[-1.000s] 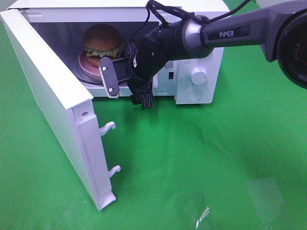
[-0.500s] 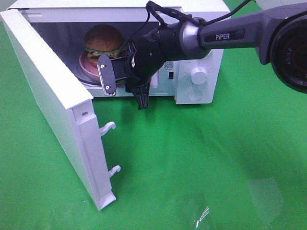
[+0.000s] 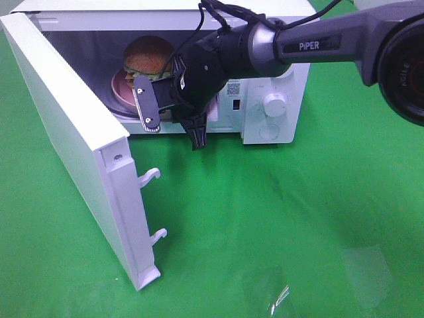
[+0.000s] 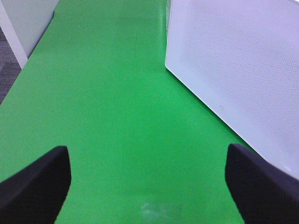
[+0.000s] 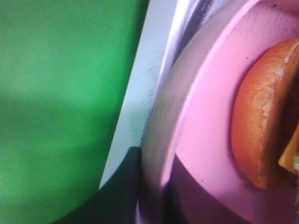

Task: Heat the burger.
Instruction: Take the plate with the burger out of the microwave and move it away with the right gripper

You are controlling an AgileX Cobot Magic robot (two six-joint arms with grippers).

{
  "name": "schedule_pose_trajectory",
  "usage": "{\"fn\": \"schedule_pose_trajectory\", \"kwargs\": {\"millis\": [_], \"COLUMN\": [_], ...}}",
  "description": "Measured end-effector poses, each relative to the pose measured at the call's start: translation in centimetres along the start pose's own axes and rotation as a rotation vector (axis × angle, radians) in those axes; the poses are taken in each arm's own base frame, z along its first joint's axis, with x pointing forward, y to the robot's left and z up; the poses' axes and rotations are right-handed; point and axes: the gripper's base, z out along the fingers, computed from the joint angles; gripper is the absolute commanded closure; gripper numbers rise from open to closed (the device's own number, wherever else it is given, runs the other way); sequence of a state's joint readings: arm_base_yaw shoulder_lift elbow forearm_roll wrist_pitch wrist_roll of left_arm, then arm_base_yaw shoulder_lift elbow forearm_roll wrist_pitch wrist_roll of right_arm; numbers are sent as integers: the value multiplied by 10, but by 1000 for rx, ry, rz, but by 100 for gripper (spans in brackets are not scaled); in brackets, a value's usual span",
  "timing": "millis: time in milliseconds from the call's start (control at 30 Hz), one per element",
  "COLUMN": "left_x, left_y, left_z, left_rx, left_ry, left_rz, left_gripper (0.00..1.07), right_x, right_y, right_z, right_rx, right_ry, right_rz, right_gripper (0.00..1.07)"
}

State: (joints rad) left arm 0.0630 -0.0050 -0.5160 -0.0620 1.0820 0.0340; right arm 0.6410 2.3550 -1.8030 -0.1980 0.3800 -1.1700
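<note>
The burger [image 3: 146, 56] sat on a pink plate [image 3: 122, 91] inside the white microwave [image 3: 278, 79], toward the back of the cavity. The right gripper [image 3: 171, 116] hung at the cavity's mouth, just in front of the plate, its fingers [image 3: 147, 103] closed on the plate's rim; its wrist camera looked closely at the plate rim and bun. The microwave door [image 3: 73, 142] stood wide open. The left gripper [image 4: 147, 179] hovered over the green tabletop [image 4: 117, 116] beside the door's outer face, jaws wide and empty.
</note>
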Motion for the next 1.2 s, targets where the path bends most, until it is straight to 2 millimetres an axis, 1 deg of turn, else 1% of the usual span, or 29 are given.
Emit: {"fn": "schedule_pose_trajectory", "kwargs": {"millis": [267, 467, 500, 667, 900, 1033, 1100, 1200], "left_x": [0, 0, 0, 0, 0, 0, 0, 0], "left_y": [0, 0, 0, 0, 0, 0, 0, 0], "left_z": [0, 0, 0, 0, 0, 0, 0, 0], "left_rx": [0, 0, 0, 0, 0, 0, 0, 0], "left_ry": [0, 0, 0, 0, 0, 0, 0, 0], "left_rz": [0, 0, 0, 0, 0, 0, 0, 0], "left_gripper": [25, 25, 25, 25, 25, 25, 25, 25], "right_x": [-3, -1, 0, 1, 1, -2, -2, -3], "right_y": [-3, 5, 9, 15, 18, 21, 22, 22], "right_z": [-13, -18, -23, -31, -40, -47, -56, -58], "right_rx": [-30, -43, -32, -17, -13, -9, 3, 7], "right_ry": [-5, -1, -6, -10, -10, -12, -18, -21], "right_rz": [-12, -39, -49, -73, -109, -133, -142, -144], "right_gripper": [107, 107, 107, 107, 107, 107, 107, 107]}}
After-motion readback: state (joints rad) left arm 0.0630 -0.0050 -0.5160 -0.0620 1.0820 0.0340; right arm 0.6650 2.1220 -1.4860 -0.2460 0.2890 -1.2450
